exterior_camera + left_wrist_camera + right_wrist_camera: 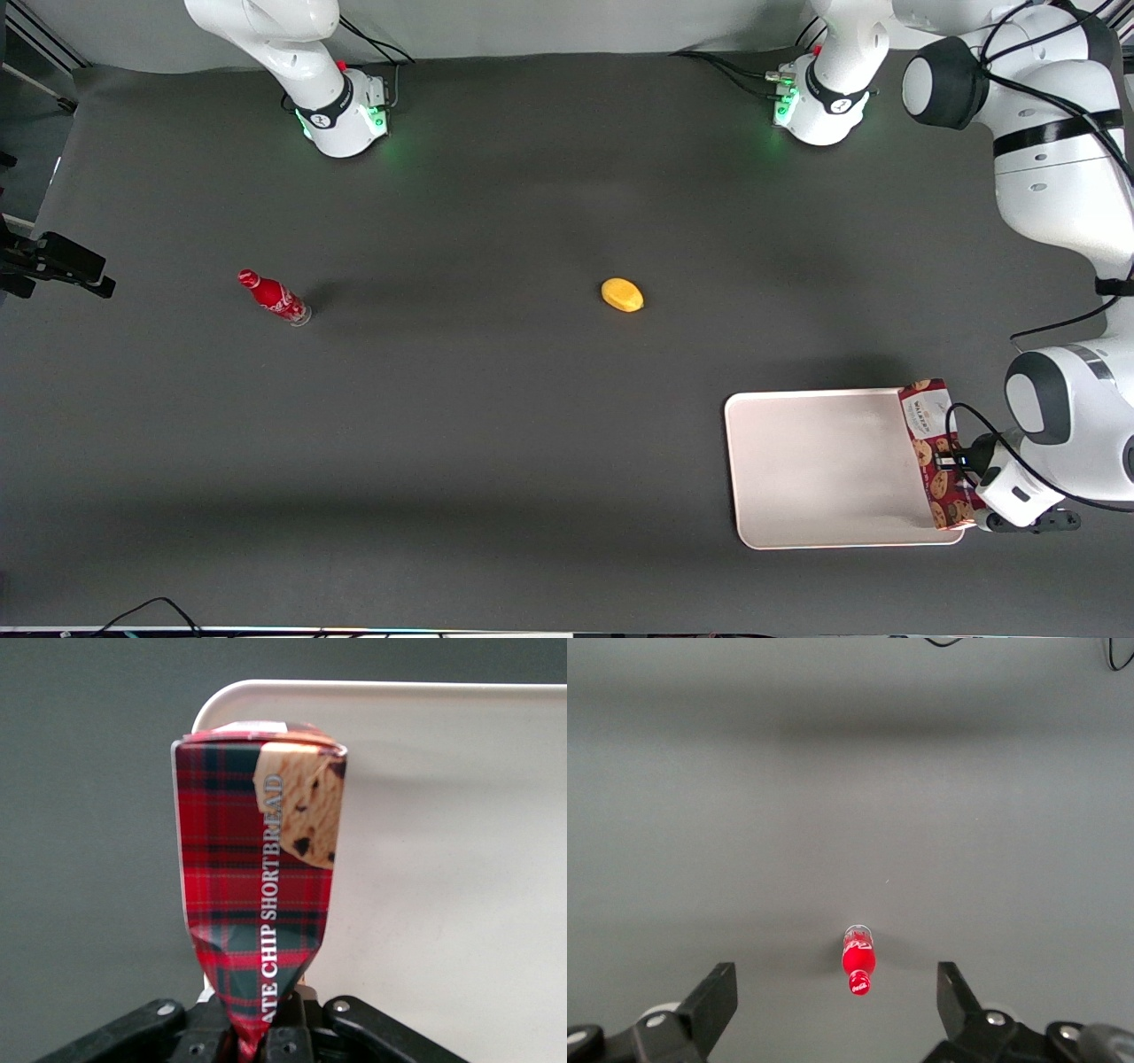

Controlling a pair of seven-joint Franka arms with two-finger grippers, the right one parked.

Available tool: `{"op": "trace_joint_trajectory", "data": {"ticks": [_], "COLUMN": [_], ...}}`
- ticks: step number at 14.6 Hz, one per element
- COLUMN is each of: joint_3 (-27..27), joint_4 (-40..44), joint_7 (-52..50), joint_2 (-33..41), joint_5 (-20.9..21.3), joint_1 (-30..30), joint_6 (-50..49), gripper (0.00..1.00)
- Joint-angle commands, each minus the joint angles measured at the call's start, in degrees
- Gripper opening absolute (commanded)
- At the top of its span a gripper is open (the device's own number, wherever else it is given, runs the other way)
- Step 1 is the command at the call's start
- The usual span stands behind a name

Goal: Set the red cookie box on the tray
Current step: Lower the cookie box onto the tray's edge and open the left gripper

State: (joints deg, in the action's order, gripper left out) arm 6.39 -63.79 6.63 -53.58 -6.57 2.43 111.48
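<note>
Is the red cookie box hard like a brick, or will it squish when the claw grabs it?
Probably squishy: where the claw pinches the red cookie box, the carton is creased and narrowed. It seems light, since that thin pinch holds it over the edge of the tray. Its flat sides mean it likely won't roll, though being long and narrow, it might tip.

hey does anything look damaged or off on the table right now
Yes: the red cookie box is crushed and creased where the gripper pinches it, over the tray edge nearest the working arm. Nothing else stands out.
</note>
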Motion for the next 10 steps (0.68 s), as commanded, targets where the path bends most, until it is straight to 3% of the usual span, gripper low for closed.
{"op": "trace_joint_trajectory", "data": {"ticks": [1, 3, 5, 6, 7, 10], "joint_3": [0.2, 0.2, 0.2, 0.2, 0.2, 0.2], "joint_4": [2.4, 0.3, -0.7, -0.7, -0.8, -0.5], "joint_7": [-1.0, -0.7, 0.0, 0.1, 0.4, 0.8], "joint_2": [-1.0, -0.8, -0.7, -0.6, -0.4, 1.0], "joint_5": [-0.6, -0.5, -0.5, -0.5, -0.5, -0.5], "joint_1": [-0.3, -0.6, -0.6, -0.6, -0.6, 0.0], "joint_6": [-0.2, 2.8, 4.3, 4.4, 4.3, 3.1], "gripper": [0.0, 0.0, 0.49, 0.88, 1.0, 1.0]}}
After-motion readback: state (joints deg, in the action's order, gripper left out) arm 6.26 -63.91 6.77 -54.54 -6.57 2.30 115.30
